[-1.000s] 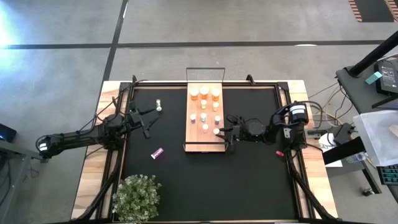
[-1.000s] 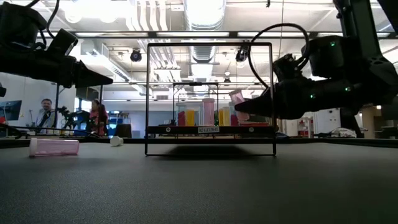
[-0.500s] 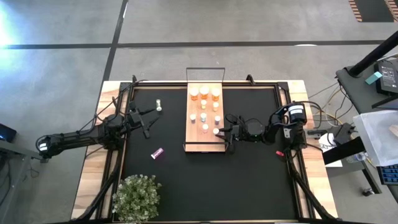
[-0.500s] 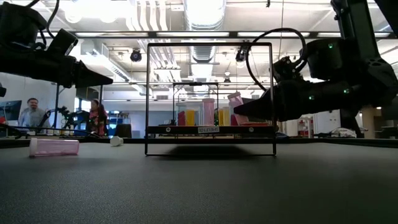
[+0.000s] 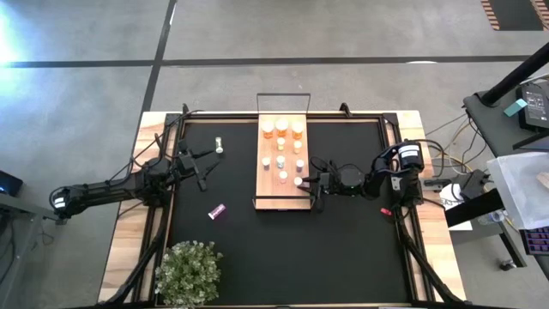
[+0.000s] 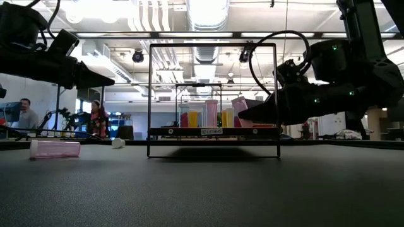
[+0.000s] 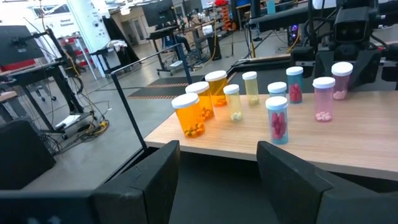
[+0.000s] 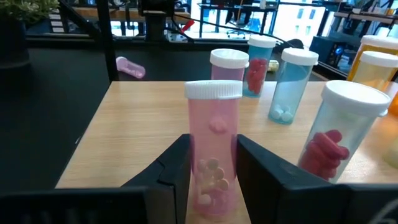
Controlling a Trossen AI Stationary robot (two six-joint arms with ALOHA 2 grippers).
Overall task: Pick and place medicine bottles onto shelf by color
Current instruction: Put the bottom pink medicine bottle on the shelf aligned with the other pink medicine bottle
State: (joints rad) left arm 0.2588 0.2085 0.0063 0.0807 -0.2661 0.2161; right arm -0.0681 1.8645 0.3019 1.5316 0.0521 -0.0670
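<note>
Bright even overhead light. Ceiling strip lights [image 6: 208, 12] blow out in low view, so my arms read as silhouettes there. Soft shadow under the shelf [image 6: 214, 132]. Window glare behind my right wrist; near fingers soft.

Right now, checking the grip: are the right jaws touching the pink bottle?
Touching. In the right wrist view the right gripper has its jaws pressed against both sides of the pink bottle.

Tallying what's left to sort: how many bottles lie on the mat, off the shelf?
2: pink bottle between shelf and plant; pale bottle by the left gripper. More may be hidden.
</note>
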